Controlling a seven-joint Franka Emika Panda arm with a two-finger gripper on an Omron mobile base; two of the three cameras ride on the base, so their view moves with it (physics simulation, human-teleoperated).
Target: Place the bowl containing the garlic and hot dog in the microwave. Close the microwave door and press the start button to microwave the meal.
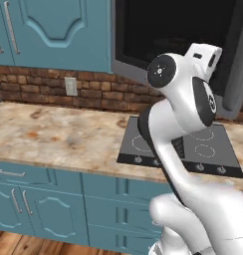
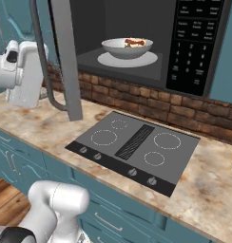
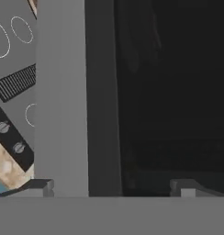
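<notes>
Bowl [image 2: 127, 48] sits inside the microwave [image 2: 137, 42], on the round pale plate on the cavity floor, roughly centred in the opening. Hot dog [image 2: 133, 42] shows as a red-and-tan bit just over the bowl's rim; garlic too small/hidden to make out. Black keypad panel [image 2: 194, 42] w/ white-labelled buttons is on the right of the cavity.

Microwave door [image 2: 65, 57] is swung open, standing edge-on toward the right base cam, hanging out over the bench [image 2: 208, 180] above the left end of the cooktop [image 2: 137, 147]. Its curved grey bar handle [image 2: 42, 61] bows out on the side facing the arm.

End effector [image 3: 117, 187] is spread wide, nothing between the fingertips [image 3: 40, 187]; in the hand view the two tips stand well apart at the bottom, w/ the door's grey frame and dark glass close in front of them. Can't tell if the tips touch the door. Cooktop rings, vent grille and knobs [image 3: 10, 137] show past the door's edge at the left of that view.

In the left base view the white arm [image 1: 183, 99] reaches up in front of the door's dark window, wrist near the upper right. Teal cabinets [image 1: 54, 30] above and below, brick backsplash [image 1: 93, 92] w/ a wall outlet [image 1: 70, 86] behind the bench
</notes>
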